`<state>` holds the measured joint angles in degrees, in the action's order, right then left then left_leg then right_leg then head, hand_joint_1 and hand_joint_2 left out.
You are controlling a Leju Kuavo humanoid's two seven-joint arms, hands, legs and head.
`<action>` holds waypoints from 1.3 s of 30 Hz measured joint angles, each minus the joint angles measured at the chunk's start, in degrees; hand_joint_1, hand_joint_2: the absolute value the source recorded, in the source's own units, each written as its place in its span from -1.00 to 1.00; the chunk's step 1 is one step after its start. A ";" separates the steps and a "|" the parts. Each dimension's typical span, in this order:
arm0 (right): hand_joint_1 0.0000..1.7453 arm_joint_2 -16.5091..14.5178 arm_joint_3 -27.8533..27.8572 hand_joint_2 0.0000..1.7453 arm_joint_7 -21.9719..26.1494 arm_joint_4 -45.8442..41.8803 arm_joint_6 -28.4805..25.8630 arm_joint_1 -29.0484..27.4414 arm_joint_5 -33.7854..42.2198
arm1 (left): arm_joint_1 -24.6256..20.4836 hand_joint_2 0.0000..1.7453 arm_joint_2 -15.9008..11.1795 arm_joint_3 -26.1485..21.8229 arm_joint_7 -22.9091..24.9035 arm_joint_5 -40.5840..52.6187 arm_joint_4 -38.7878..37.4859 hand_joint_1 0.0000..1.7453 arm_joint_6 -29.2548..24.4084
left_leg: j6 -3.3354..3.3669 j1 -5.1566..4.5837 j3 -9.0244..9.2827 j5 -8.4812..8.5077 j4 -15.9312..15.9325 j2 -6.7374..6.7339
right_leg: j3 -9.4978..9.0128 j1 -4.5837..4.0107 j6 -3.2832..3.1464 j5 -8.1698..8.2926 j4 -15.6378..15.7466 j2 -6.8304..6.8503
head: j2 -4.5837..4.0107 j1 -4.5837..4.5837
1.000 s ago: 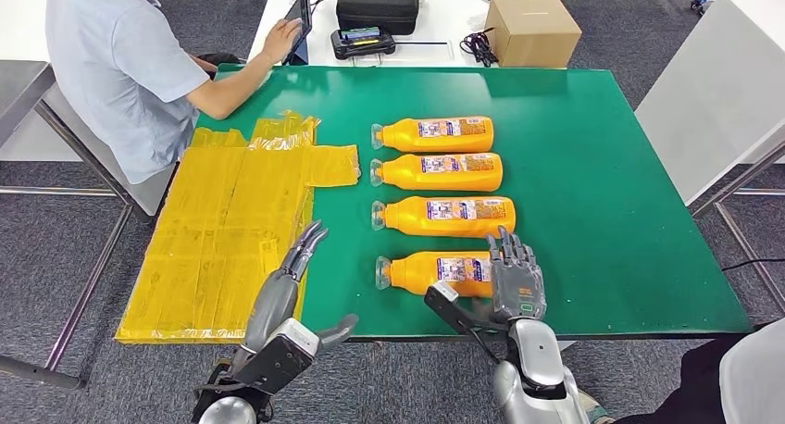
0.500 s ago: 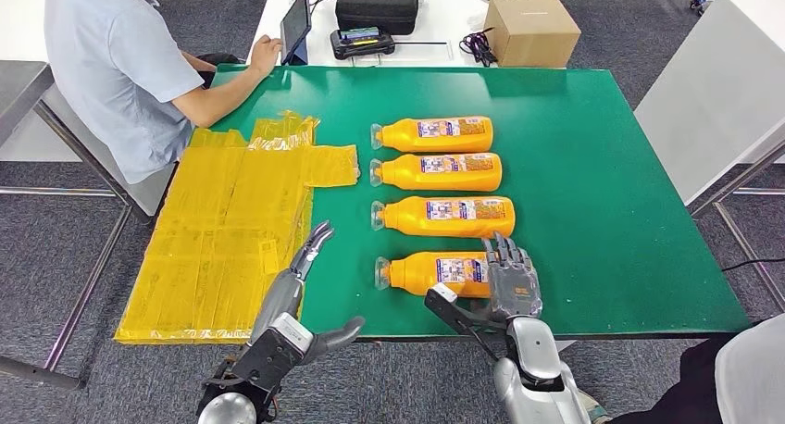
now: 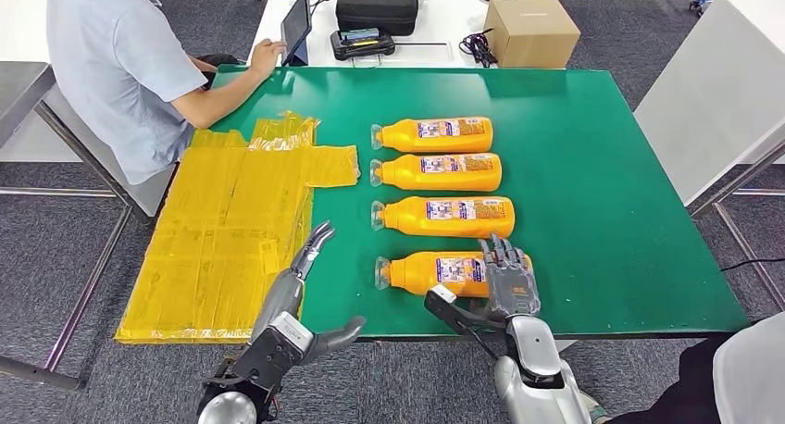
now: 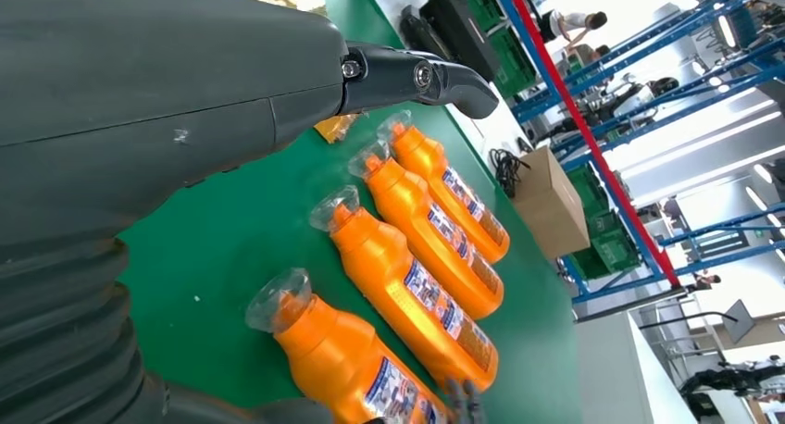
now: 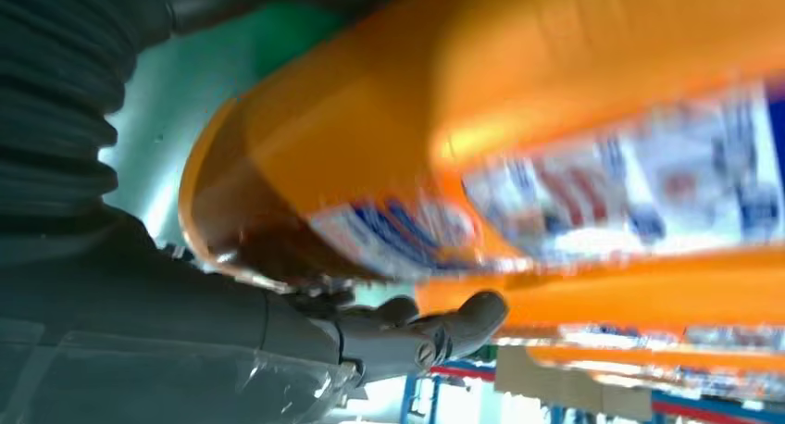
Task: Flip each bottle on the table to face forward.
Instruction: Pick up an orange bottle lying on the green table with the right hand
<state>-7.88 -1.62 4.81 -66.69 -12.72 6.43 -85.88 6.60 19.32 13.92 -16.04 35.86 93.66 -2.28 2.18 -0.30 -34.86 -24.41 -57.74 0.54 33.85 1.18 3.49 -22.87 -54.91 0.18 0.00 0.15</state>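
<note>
Changes over the last second. Right robot hand has shifted slightly left over the base end of the nearest bottle, its fingers lying further along the bottle. Left robot hand has barely moved beside the yellow sheet. The person's hand has dropped from the tablet to the counter edge.

I see four bottles lying in a column mid-frame on the table, caps pointing left; my right hand rests over the lowest bottle's right end; my left hand sits lower left, beside taped sheeting; a person upper left.
</note>
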 joint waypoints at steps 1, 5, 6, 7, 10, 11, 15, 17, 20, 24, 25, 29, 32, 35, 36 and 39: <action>0.40 0.03 0.00 1.00 0.00 0.11 0.01 0.07 0.00 | 0.00 1.00 0.00 0.00 0.00 -0.02 0.00 -1.00 0.01 | 0.00 0.00 0.01 0.00 0.00 0.00 | 0.00 0.00 0.00 0.00 0.00 0.00 | 0.00 0.00; 1.00 0.78 -0.03 1.00 0.80 2.16 1.46 0.89 0.81 | -0.35 1.00 0.00 0.08 -0.05 -0.62 -0.46 -1.00 0.22 | 0.00 0.00 0.15 0.00 0.00 -0.01 | -0.12 0.00 -0.01 0.01 0.00 -0.01 | 0.00 0.01; 1.00 1.45 -0.08 1.00 1.71 3.42 1.77 1.38 1.89 | -0.60 1.00 0.00 0.14 -0.14 -0.72 -0.79 -1.00 0.29 | 0.00 0.00 0.23 0.00 0.00 -0.01 | -0.20 0.00 -0.01 0.01 0.01 0.00 | 0.00 0.00; 1.00 2.59 -0.07 1.00 3.75 5.11 2.39 2.18 5.28 | -0.95 1.00 0.00 0.20 -0.43 -0.91 -1.25 -1.00 0.52 | -0.01 0.00 0.43 -0.06 0.00 -0.01 | -0.23 0.00 -0.06 -0.05 0.02 -0.02 | 0.00 -0.01; 1.00 5.17 0.18 1.00 9.34 8.03 4.17 3.79 15.94 | -1.69 1.00 0.00 0.28 -1.28 -1.53 -2.19 -1.00 1.07 | -0.05 0.00 0.97 -0.21 0.01 -0.08 | -0.24 -0.01 -0.21 -0.20 0.07 -0.12 | 0.00 -0.02; 1.00 5.37 0.31 1.00 10.02 8.16 4.62 3.79 17.43 | -1.76 1.00 0.00 0.29 -1.39 -1.71 -2.27 -1.00 1.09 | -0.05 0.00 1.02 -0.21 0.01 -0.10 | -0.28 -0.01 -0.22 -0.20 0.07 -0.14 | 0.00 -0.02; 1.00 5.98 1.08 1.00 13.72 8.25 7.53 3.61 25.42 | -1.82 1.00 0.00 0.30 -2.05 -4.67 -2.38 -1.00 1.02 | -0.05 0.00 1.19 -0.22 0.01 -0.22 | -0.42 -0.03 -0.22 -0.16 0.08 -0.22 | 0.00 -0.02; 1.00 6.26 1.39 1.00 15.57 7.81 9.55 3.33 29.81 | -1.82 1.00 -0.01 0.27 -1.92 -7.84 -2.38 -1.00 0.61 | -0.08 0.01 1.31 -0.27 0.01 -0.31 | -0.52 -0.05 -0.19 -0.11 0.08 -0.36 | 0.00 -0.02; 1.00 6.40 1.34 1.00 16.80 6.24 11.60 2.34 33.73 | -1.86 1.00 -0.02 0.17 -0.40 -13.34 -2.52 -1.00 0.43 | -0.14 0.05 1.43 -0.34 0.01 -0.36 | -0.72 -0.12 -0.17 -0.10 0.07 -0.49 | 0.00 -0.01; 1.00 6.32 -0.32 1.00 18.02 2.93 14.14 0.95 38.53 | -2.05 1.00 -0.02 -0.63 2.51 -27.99 -4.79 -1.00 3.58 | -0.16 0.15 1.33 -0.31 0.01 -0.38 | -1.12 -0.20 -0.25 -0.02 0.05 -0.52 | 0.00 0.00; 1.00 6.22 -0.93 1.00 18.23 2.19 14.57 0.72 39.46 | -2.03 1.00 -0.02 -0.92 2.46 -31.05 -5.80 -1.00 4.44 | -0.16 0.17 1.31 -0.30 0.01 -0.39 | -1.09 -0.21 -0.28 0.00 0.04 -0.52 | 0.00 -0.01; 1.00 5.41 -3.40 1.00 18.74 -0.46 15.81 0.13 42.40 | -1.82 1.00 -0.02 -1.99 1.35 -37.00 -9.77 -1.00 7.22 | -0.17 0.21 1.10 -0.24 0.01 -0.38 | -0.94 -0.23 -0.30 0.01 0.03 -0.52 | 0.00 0.00; 1.00 4.69 -5.35 1.00 19.40 -2.30 16.57 -0.18 45.01 | -1.85 1.00 -0.01 -2.61 1.77 -40.04 -12.44 -1.00 9.01 | -0.17 0.21 0.92 -0.18 0.01 -0.36 | -0.82 -0.22 -0.30 0.01 0.01 -0.51 | 0.00 0.00; 1.00 3.86 -7.24 1.00 20.06 -4.35 17.02 -0.15 47.46 | -1.97 1.00 0.00 -3.10 1.97 -43.01 -15.17 -1.00 10.78 | -0.16 0.20 0.76 -0.16 0.01 -0.34 | -0.70 -0.22 -0.30 0.01 0.00 -0.50 | 0.00 -0.02; 1.00 3.56 -7.76 1.00 20.20 -4.98 17.21 -0.11 48.11 | -2.04 1.00 0.00 -3.21 1.84 -43.41 -15.87 -1.00 11.07 | -0.15 0.20 0.74 -0.16 0.01 -0.34 | -0.68 -0.22 -0.30 0.01 0.00 -0.50 | 0.00 -0.02; 1.00 2.46 -9.34 1.00 20.30 -6.71 17.58 -0.08 49.61 | -2.60 1.00 0.00 -3.31 0.70 -42.58 -17.56 -1.00 10.58 | -0.15 0.20 0.63 -0.16 0.01 -0.33 | -0.57 -0.22 -0.30 0.01 0.00 -0.50 | 0.00 -0.02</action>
<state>-5.42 -10.96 25.11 -73.40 4.86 6.35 -36.27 4.00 19.32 10.61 -15.35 -6.72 76.09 8.30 2.02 -0.09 -34.23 -24.57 -57.74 0.21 33.28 0.96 3.19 -22.86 -54.91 -0.32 0.00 0.13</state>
